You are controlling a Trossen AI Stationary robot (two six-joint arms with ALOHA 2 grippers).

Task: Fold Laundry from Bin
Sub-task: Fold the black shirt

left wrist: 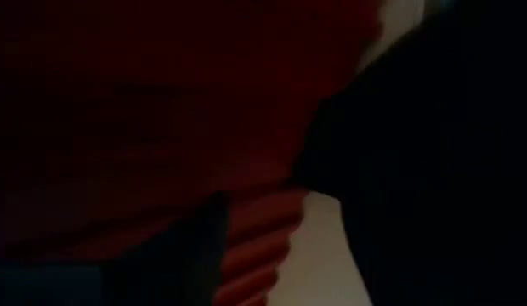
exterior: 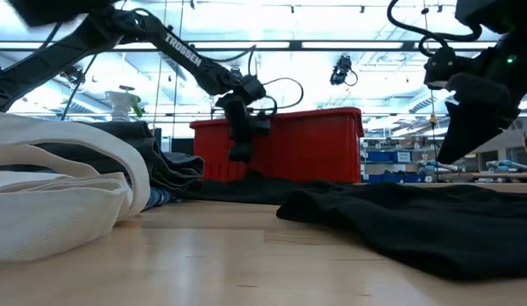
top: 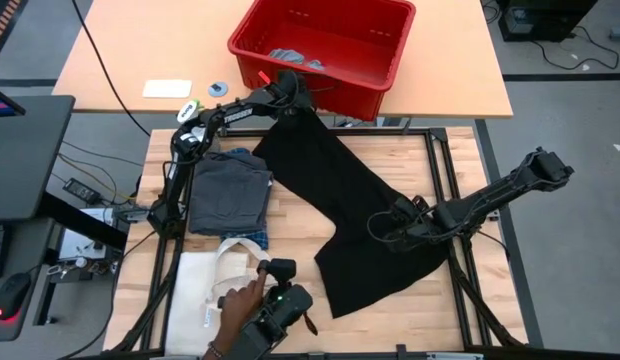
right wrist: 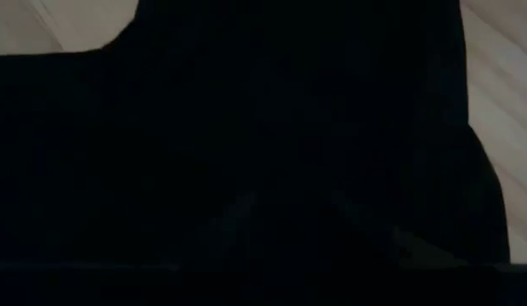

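Observation:
The large black piece of laundry (top: 340,190) lies spread on the table, running from just in front of the red bin (top: 252,28) toward the near right. Light grey pieces (top: 295,58) lie inside the bin. My left gripper (top: 290,100) hangs at the bin's front wall, just above the black piece's far corner (exterior: 246,180). My right gripper (top: 382,228) is over the black piece's right side, part open. A folded dark grey piece (top: 230,190) lies at the left, on top of a blue plaid piece (top: 252,240). My right gripper holds nothing, coming from above and slanting from the table's right. No cloth rises to it; the black piece lies on the table. Black cloth fills its wrist view and hides the fingertips.
A cream tote bag (top: 210,285) lies at the near left. A person's hand (top: 242,298) reaches in at the near edge beside a dark device (top: 280,305). Small items (top: 167,88) lie on the far table to the left of the bin.

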